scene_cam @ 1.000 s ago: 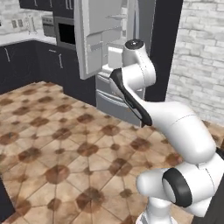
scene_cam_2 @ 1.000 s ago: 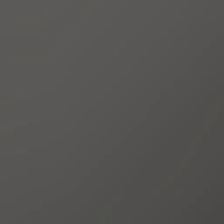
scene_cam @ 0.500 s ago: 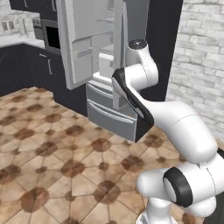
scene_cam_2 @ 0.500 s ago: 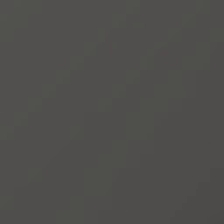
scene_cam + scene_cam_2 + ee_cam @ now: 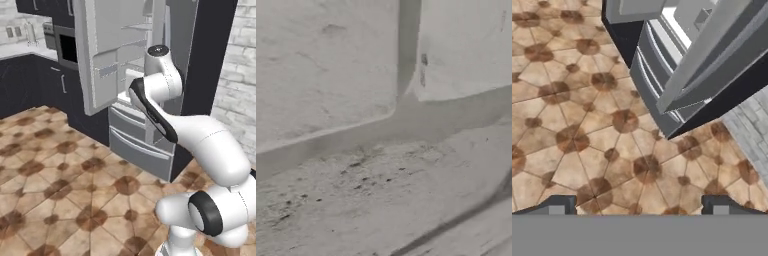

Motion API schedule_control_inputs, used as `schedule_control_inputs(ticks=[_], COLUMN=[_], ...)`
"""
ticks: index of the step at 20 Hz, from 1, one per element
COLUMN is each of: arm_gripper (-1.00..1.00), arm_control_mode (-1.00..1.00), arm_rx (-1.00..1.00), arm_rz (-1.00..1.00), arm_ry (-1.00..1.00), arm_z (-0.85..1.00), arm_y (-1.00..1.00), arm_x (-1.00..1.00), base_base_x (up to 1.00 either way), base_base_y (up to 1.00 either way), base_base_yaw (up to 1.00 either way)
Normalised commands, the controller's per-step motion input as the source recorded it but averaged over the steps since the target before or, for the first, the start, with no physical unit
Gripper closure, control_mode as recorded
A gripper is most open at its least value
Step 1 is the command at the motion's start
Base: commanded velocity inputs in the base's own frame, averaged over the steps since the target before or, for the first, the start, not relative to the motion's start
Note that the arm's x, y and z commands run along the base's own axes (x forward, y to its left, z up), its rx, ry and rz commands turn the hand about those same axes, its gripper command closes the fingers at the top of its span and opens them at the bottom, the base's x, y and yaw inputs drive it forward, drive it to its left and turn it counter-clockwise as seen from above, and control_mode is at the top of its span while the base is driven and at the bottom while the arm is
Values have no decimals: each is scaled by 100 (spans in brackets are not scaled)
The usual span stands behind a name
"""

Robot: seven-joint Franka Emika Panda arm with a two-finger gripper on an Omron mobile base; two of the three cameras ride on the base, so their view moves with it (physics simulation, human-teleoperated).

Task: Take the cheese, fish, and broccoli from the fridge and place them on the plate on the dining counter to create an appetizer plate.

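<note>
The fridge [image 5: 125,55] stands ahead with its upper doors swung open, pale shelves and door bins showing, and grey drawers below. My white arm rises in front of it and folds back toward its middle. In the hand view the fridge [image 5: 662,60] appears from above, slanting across the top. My gripper [image 5: 639,207] is open, its two fingertips wide apart over the tiled floor with nothing between them. The cheese, fish and broccoli are hidden from here. The plate and the dining counter are out of view.
Dark cabinets with a built-in oven [image 5: 65,47] line the wall left of the fridge. A tall dark panel [image 5: 207,60] and a pale brick wall [image 5: 237,90] stand to its right. Brown patterned floor tiles [image 5: 60,170] spread in front. A pale grey surface [image 5: 356,75] sits close up in the right base view.
The whole picture has shifted: the base has driven closer, so the fridge looms larger and nearer. The right base view has gone from flat dark grey to a pale close surface.
</note>
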Motion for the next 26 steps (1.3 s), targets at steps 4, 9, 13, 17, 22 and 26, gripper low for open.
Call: schedule_control_inputs(ticks=[4,9,13,17,22,26], arm_gripper=[-100,-100,-100,-100,-100,-100], arm_control_mode=[100,100,100,100,100,100], arm_rx=[0,0,0,0,0,0], arm_rz=[0,0,0,0,0,0], arm_ry=[0,0,0,0,0,0], arm_z=[0,0,0,0,0,0], arm_y=[0,0,0,0,0,0], arm_x=[0,0,0,0,0,0], base_base_x=[100,100,100,96,68,59], base_base_y=[38,33,18,16,21,41], base_base_yaw=[1,-4,-31,-49,-61,-64])
